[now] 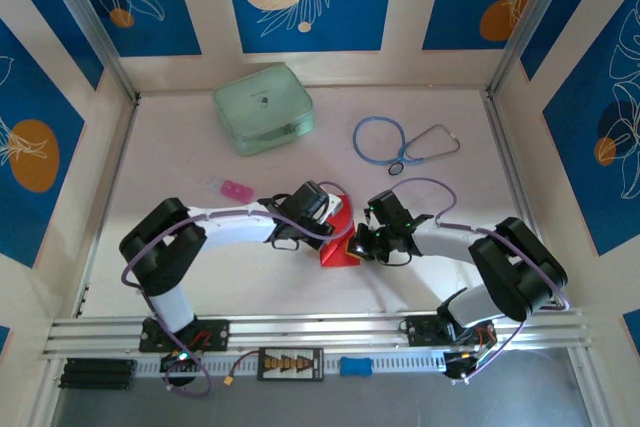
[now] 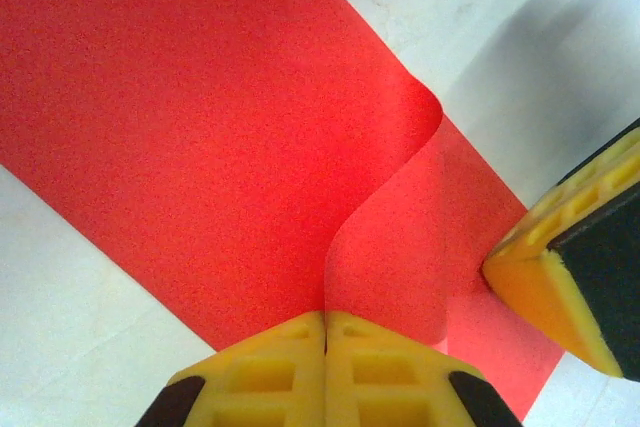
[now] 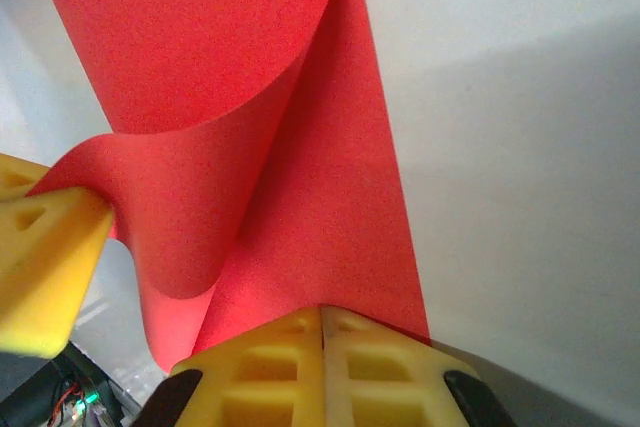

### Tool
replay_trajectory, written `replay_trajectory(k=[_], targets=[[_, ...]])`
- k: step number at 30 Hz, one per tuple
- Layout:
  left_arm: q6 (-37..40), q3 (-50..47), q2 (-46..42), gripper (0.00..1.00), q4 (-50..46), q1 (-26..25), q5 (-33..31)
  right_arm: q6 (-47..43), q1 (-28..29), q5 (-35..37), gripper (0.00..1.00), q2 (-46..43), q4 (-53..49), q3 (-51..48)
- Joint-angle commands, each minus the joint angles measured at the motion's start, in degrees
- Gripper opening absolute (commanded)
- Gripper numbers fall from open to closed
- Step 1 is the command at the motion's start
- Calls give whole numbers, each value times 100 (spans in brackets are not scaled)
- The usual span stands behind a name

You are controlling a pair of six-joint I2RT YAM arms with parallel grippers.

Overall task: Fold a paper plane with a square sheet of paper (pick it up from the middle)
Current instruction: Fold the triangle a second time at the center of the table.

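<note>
Early on. Pinching sheet (image 2: 200, 127) with left claw (image 2: 325, 317) and right claw (image 3: 322, 311), both clenched. Half curled over, no crease yet. To do: pressing flat, all other folds.

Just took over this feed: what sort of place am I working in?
Probably a robot test cell: a white table boxed in by blue printed panels, with an aluminium rail along the near edge.
</note>
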Motion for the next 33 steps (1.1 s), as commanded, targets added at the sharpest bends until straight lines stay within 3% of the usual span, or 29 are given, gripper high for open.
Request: replay_trajectory(k=[1, 33], targets=[[115, 119, 91, 1, -84, 54, 139, -79, -28, 136, 1, 47, -364, -122], [-32, -80, 119, 2, 39, 57, -283, -169, -56, 101, 1, 108, -469, -63]])
